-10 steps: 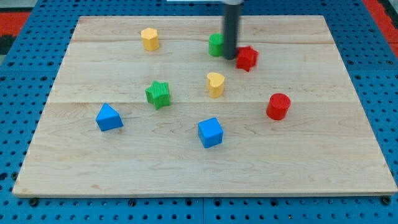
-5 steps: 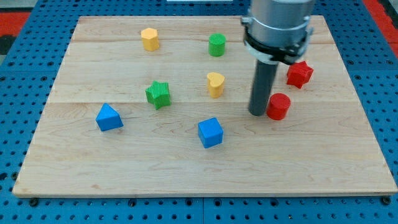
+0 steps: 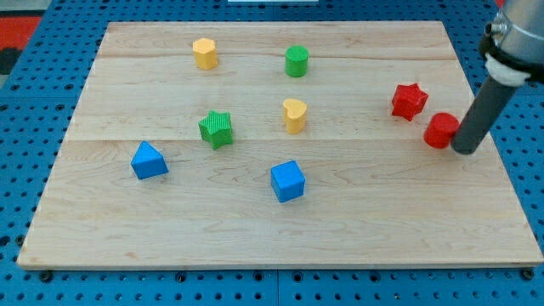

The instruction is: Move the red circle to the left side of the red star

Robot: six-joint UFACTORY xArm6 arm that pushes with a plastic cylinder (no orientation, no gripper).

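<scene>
Wooden board [image 3: 255,212] on blue pegboard. Red circle [image 3: 440,130], light and probably slippery, sits right of red star [image 3: 409,100]. We push with my tip [image 3: 465,150], seemingly touching its right side.

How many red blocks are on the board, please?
2: the red star near the view's right edge, and the red circle just below-right of it, touching my tip. None seems hidden.

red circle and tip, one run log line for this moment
my tip | right of and against red circle | circle lower right of red star | not yet left of star
</scene>
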